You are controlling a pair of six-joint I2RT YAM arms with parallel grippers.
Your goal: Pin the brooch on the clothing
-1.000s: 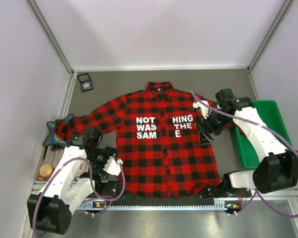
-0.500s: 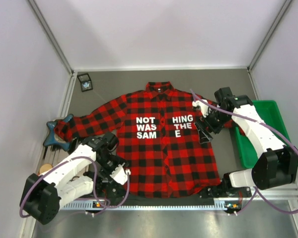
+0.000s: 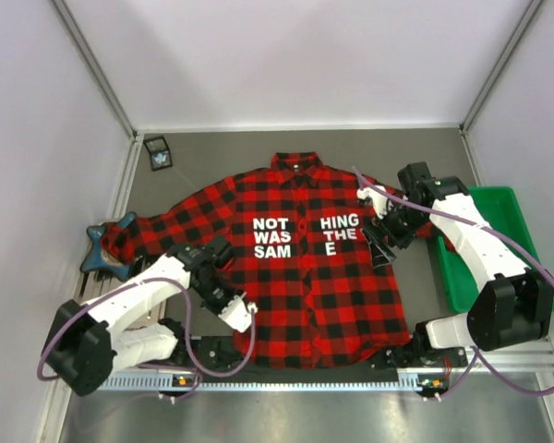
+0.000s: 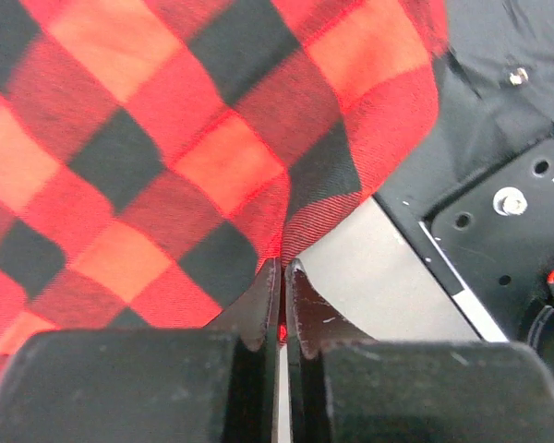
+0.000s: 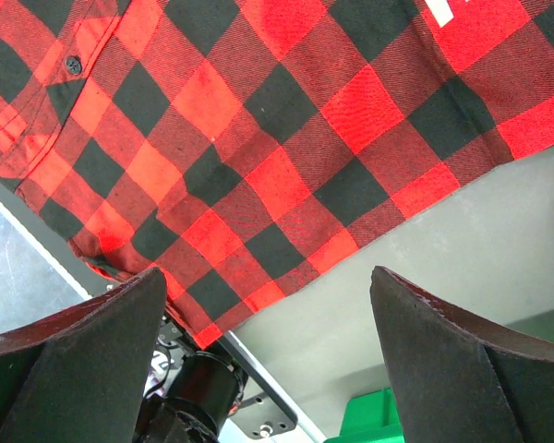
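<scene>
Brooch (image 3: 158,159) lies upper left, well apart from left gripper (image 3: 245,318), which pinches clothing (image 3: 295,277) hem; right gripper (image 3: 380,244), jaws spread, sits farther.

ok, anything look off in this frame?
Shirt lies flat, lettering up. Two oddities: its sleeve cuff ends on top of a dark blue object at far left, and the left gripper has its jaws shut on the hem while the brooch sits far off in a black tray.
</scene>
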